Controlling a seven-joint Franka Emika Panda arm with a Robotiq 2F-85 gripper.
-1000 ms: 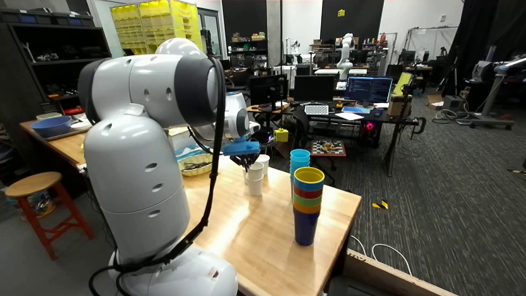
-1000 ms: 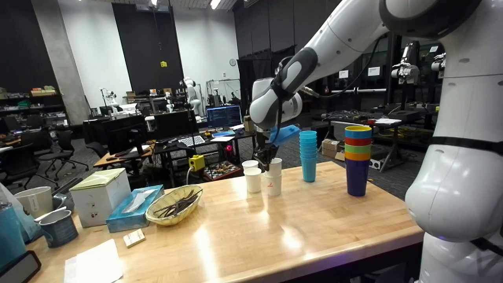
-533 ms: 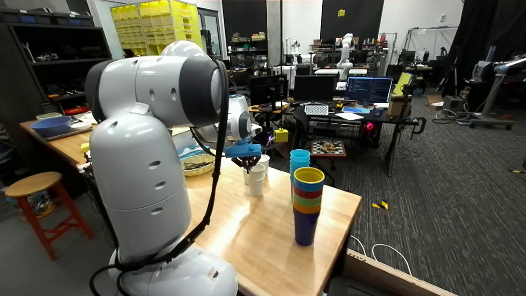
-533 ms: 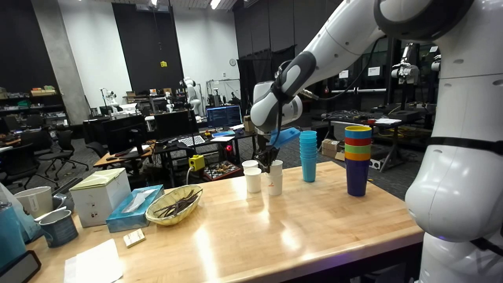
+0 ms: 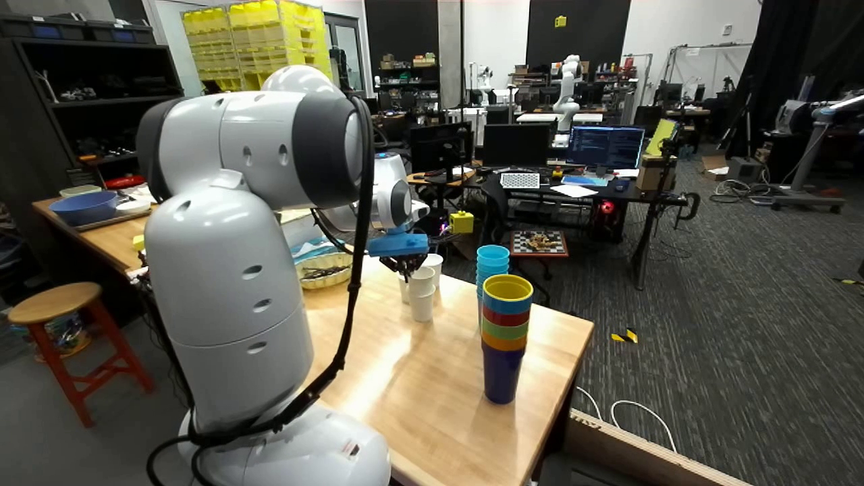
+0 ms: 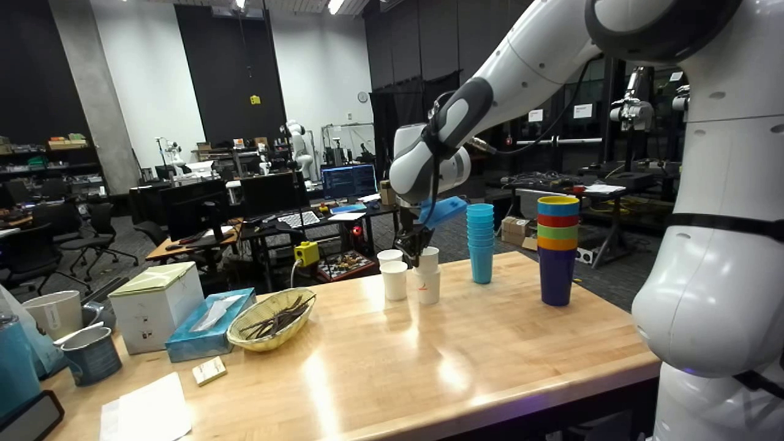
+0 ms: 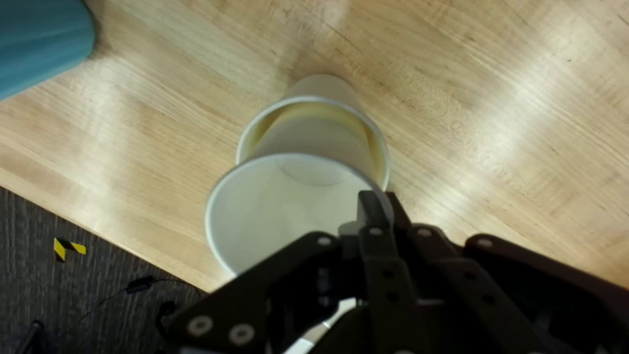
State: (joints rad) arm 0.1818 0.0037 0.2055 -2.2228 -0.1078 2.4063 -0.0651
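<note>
In the wrist view my gripper [image 7: 385,202] is shut on the rim of a white paper cup [image 7: 275,211], one finger inside the cup and one outside. The bottom of this upper cup sits down inside a second white cup [image 7: 314,87], which stands on the wooden table. Both exterior views show the upper cup [image 6: 431,260] rising out of the lower cup [image 6: 427,289], with the gripper [image 5: 405,271] at its rim. Two more white cups, a nearer one [image 6: 395,283] and one behind it [image 6: 389,255], stand close beside them.
A stack of light blue cups [image 6: 481,245] and a taller multicoloured stack [image 5: 506,337] stand on the same table [image 6: 490,331]. A basket of dark strips [image 6: 272,321], a tissue box [image 6: 211,324] and a white box [image 6: 158,312] lie further along. The table's edge runs near the cups.
The gripper dips slightly with the upper cup, then rises a little again. Both nested cups have shifted slightly along the table. The grip on the rim stays as it was.
</note>
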